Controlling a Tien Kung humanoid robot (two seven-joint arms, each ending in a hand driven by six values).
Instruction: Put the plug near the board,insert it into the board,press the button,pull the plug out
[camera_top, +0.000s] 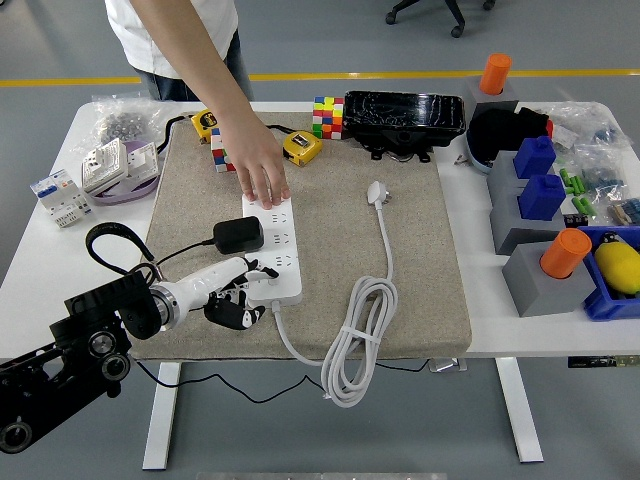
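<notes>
A white power strip (277, 245) lies on the beige mat (420, 270). A black plug (238, 235) sits on the strip's left side, seemingly pushed into a socket, and its black cord (185, 248) runs off to the left. My left hand (237, 296) is just below the plug, at the strip's near left corner. Its fingers are loosely bent and hold nothing, and they are off the plug. A person's hand (260, 170) presses flat on the strip's far end. The right arm is out of view.
The strip's own white cable lies coiled (355, 340) at the mat's front, with its white plug (377, 193) further back. Tape measures (301, 146) and colour cubes (326, 116) lie behind the strip. Sockets (118, 165) are at the far left. Blue and grey blocks (545, 230) stand on the right.
</notes>
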